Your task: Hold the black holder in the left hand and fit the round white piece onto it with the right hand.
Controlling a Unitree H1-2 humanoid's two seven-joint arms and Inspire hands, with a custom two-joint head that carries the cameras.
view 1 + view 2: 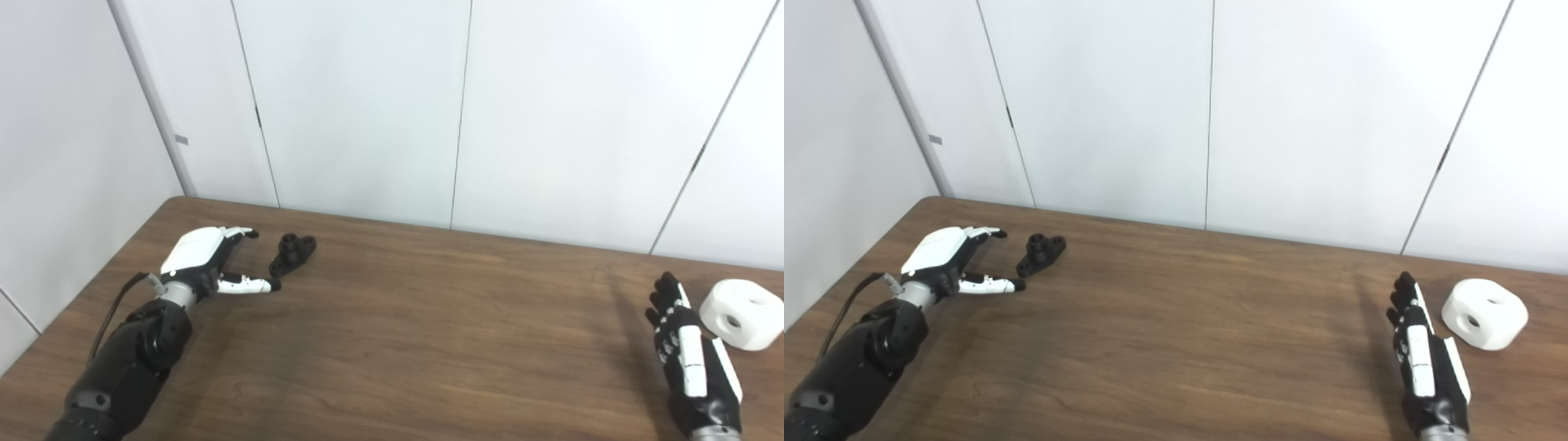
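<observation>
Two hands rest over a brown wooden table (392,318) in the left eye view, both empty. At the far left, the left hand (205,260) lies low over the wood with its fingers spread wide and its thumb stretched out to the right. The black holder (293,253) lies flat on the table just to the right of that hand, between the fingertips and the thumb tip but apart from both. At the near right, the right hand (689,352) stands edge-on with its fingers straight, close together and pointing away, gripping nothing. The round white piece (742,313) sits on the table just right of those fingers, apart from them, with round holes showing in its top and side.

From the right eye view the same layout holds: the left hand (949,260) is splayed beside the black holder (1041,253), untouched, and the right hand (1424,355) is flat and unclenched, with the round white piece (1485,313) close at its right, a clear gap of table (1176,331) between them.
</observation>
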